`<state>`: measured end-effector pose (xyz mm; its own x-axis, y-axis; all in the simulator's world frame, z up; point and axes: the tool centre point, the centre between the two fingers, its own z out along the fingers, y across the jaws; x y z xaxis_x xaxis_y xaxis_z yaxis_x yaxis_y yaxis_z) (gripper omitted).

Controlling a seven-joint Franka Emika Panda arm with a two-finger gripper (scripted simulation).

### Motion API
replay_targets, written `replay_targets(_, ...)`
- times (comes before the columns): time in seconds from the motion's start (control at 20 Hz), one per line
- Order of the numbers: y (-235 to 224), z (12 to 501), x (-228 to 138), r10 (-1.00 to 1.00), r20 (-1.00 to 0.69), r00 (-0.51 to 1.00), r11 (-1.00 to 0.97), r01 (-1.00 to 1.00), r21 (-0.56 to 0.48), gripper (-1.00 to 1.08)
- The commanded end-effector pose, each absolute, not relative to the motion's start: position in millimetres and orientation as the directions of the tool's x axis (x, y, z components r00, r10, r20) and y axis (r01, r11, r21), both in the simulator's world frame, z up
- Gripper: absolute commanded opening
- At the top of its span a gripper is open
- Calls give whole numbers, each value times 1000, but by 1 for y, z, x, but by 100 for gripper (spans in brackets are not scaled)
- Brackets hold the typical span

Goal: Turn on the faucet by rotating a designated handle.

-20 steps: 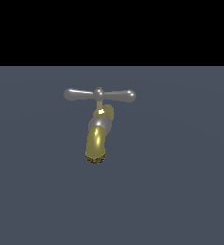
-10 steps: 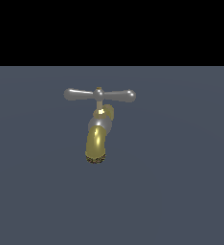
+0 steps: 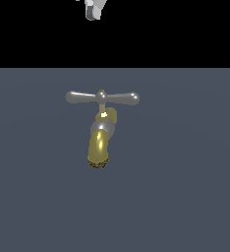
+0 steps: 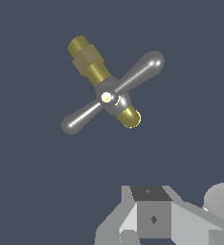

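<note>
One faucet (image 3: 101,142) w/ grey handle (image 3: 102,97) untouched; hand (image 3: 93,9) well above, grip state can't tell.

Sim render, prob. test scene, flat grey floor (image 3: 186,197), black void, lone faucet (image 3: 101,140)

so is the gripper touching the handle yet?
No. In the exterior view the gripper is only at the top edge, far above the handle, with empty space around the crossbar.

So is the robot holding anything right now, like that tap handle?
No, nothing is held. The gripper hangs high above the faucet, well clear of the handle, which sits untouched.
</note>
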<state>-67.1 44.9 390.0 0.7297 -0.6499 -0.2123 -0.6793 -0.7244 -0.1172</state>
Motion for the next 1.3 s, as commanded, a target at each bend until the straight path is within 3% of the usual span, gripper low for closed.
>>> replay_targets(0.0,52,376,-53,-699,-227,678,-675,-731,-100,-100)
replay_targets(0.75,93,287,16,-927,-198,319,-330,-944,23,-100)
replay_targets(1.25,119,232,51,-993,-92,75,-79,-996,44,-100)
